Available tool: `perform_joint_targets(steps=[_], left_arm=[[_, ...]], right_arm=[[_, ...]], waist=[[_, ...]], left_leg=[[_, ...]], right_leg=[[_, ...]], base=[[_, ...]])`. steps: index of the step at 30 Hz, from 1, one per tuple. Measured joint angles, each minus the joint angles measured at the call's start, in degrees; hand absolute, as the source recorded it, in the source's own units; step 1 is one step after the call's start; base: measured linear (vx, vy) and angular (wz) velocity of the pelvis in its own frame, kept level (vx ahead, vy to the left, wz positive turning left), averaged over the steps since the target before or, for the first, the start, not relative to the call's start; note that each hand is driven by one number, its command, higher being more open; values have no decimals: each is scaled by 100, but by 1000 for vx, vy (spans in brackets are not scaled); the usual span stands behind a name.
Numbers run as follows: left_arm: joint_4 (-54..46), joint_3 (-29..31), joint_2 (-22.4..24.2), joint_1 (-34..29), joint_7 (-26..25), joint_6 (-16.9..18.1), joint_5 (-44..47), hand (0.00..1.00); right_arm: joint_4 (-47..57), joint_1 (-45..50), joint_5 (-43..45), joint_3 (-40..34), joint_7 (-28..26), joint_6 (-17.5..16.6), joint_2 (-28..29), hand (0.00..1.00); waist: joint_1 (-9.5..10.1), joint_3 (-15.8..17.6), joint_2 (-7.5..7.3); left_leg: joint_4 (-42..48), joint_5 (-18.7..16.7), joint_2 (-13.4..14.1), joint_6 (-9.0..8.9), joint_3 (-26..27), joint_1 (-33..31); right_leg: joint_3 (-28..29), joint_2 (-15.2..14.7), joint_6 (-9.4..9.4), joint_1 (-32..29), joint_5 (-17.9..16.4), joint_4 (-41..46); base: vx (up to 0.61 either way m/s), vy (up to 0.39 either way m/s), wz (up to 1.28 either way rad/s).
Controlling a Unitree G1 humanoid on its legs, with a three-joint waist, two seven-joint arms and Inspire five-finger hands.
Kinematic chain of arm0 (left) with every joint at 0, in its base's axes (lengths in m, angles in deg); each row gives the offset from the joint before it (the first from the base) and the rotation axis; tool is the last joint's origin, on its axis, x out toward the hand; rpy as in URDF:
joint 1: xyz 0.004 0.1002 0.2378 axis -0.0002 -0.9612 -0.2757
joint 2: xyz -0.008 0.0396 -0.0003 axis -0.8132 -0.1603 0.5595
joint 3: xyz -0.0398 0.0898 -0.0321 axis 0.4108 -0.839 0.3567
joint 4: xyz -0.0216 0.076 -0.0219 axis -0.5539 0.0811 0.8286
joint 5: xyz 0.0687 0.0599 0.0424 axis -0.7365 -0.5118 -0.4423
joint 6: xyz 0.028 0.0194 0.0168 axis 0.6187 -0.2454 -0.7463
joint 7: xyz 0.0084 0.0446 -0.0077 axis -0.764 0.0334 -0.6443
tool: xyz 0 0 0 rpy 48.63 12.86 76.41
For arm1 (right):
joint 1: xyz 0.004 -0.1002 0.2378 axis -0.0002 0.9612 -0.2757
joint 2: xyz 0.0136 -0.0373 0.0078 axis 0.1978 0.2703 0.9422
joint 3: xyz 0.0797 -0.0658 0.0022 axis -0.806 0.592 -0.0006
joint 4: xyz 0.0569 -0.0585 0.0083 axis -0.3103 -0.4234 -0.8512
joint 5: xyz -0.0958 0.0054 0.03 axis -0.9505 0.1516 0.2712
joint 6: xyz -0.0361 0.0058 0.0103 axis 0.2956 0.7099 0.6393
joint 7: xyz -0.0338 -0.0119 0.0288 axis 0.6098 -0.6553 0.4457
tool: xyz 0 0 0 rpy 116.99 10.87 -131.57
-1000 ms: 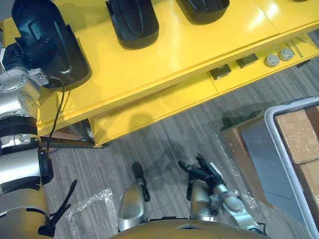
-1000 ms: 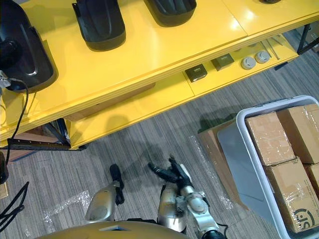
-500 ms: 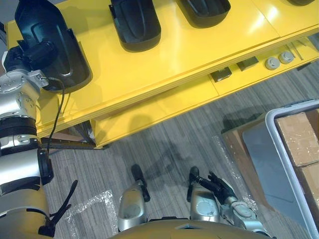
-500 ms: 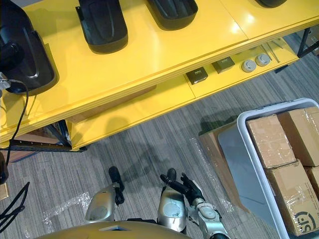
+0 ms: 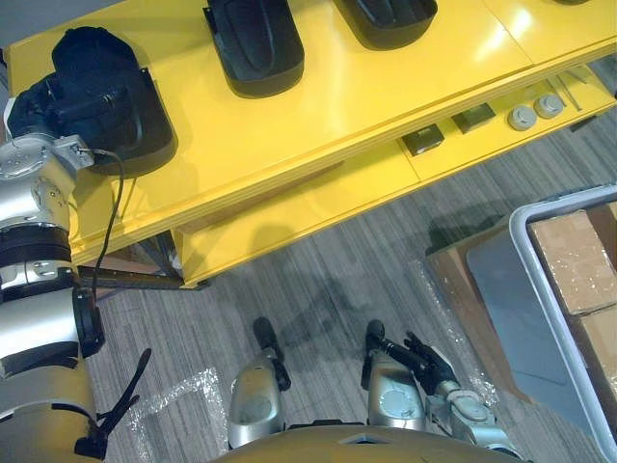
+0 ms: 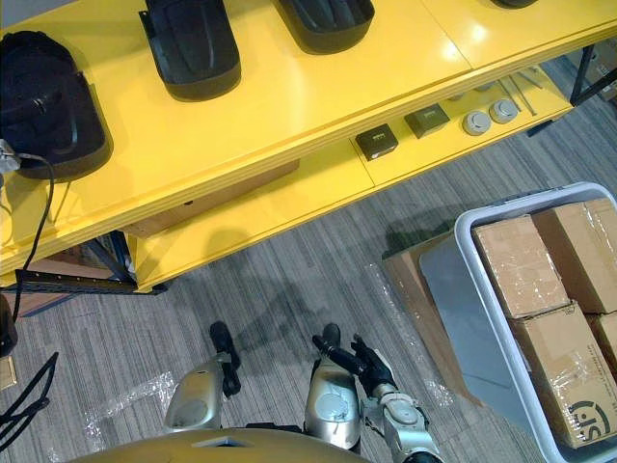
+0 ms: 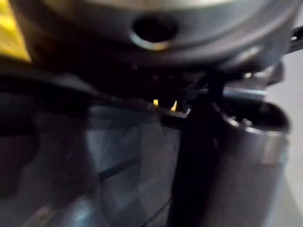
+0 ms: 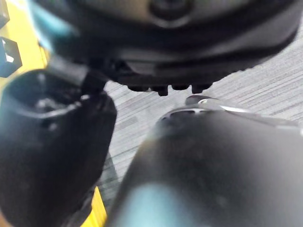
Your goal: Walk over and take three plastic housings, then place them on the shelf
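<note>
— Housings [image 6: 191,46]: where, reading outward from the robot?
— First the right hand [image 6: 362,360] at 6 o'clock, low, fingers spread, empty. At 4 o'clock a grey bin [image 6: 445,289] holds taped cartons [image 6: 521,265].
— And beyond?
— Three black housings lie on the yellow shelf [image 6: 318,106], 10 to 12 o'clock. The left hand [image 5: 72,99] rests on the 10 o'clock one; finger state, cannot tell.

Yellow shelf, black shells, streaky grey floor

The shelf [image 6: 289,106] is glossy yellow all over, and the plastic housings [image 6: 191,43] on it, from 10 to 12 o'clock, are plain black. The floor [image 6: 289,280] at 6 o'clock is grey with fine darker streaks. At 4 o'clock a pale grey bin [image 6: 451,299] holds brown cardboard boxes [image 6: 521,265].
</note>
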Motion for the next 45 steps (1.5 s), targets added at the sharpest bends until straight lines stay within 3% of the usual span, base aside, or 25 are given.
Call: perform_joint_targets(steps=[6,17,20,26,30,33,38,42,45], left_arm=[[0,0,38,16,-72,-23,-102,100],[-12,-46,104,18,-112,-97,-1395,100],[-19,-202,82,18,-108,-97,-1720,100],[-208,-543,-27,16,-131,-63,-2070,100],[-229,-894,-201,6,-317,422,-2062,100],[-406,-962,-246,-30,-722,1090,-1673,100],[-1442,-1045,-244,-83,-1325,2010,-1142,100],[-2960,-864,-127,-825,-1422,2655,-1078,100],[-4526,-469,637,-2083,-1363,3073,-1125,100]], right_arm=[[-3,1,26,-26,0,0,29,100],[-79,36,46,-76,7,0,133,100],[-228,74,45,-137,-1,8,230,100],[-474,171,40,-547,-17,-5,411,100],[-772,258,17,-763,-4,-55,435,100],[-850,367,39,-928,33,-92,457,100],[-897,407,97,-1063,40,-391,572,100],[-902,427,94,-1132,35,-517,625,100],[-956,470,84,-1182,41,-550,639,100]], waist=[[-3,-12,-22],[-49,-53,-87],[-99,-265,-148],[-169,-552,-97],[-199,-730,26],[-283,-903,121],[-314,-1051,66],[-318,-1259,77],[-310,-1432,115]], left_leg=[[-1,38,0,6,13,44],[-292,103,-13,-34,86,515],[-299,118,-35,-46,91,609],[-400,116,-47,-51,138,928],[-556,165,-57,-79,131,1123],[-750,262,-98,-79,108,1227],[-751,262,-99,-80,75,1303],[-760,261,-101,-80,56,1303],[-779,261,-103,-81,-49,1306]], right_leg=[[15,0,15,32,14,-4],[1,70,28,479,59,-284],[-10,96,28,614,59,-382],[0,167,24,930,56,-534],[15,201,16,1085,51,-623],[-6,212,15,1155,51,-687],[-28,221,16,1301,79,-790],[-41,220,19,1321,81,-812],[-170,220,26,1430,88,-887]], base=[[-2,2,-1],[-8,9,-3],[54,10,0],[11,-5,-5],[-7,-4,-3],[-2,-1,2],[3,0,2],[7,-1,2],[13,-8,15]])
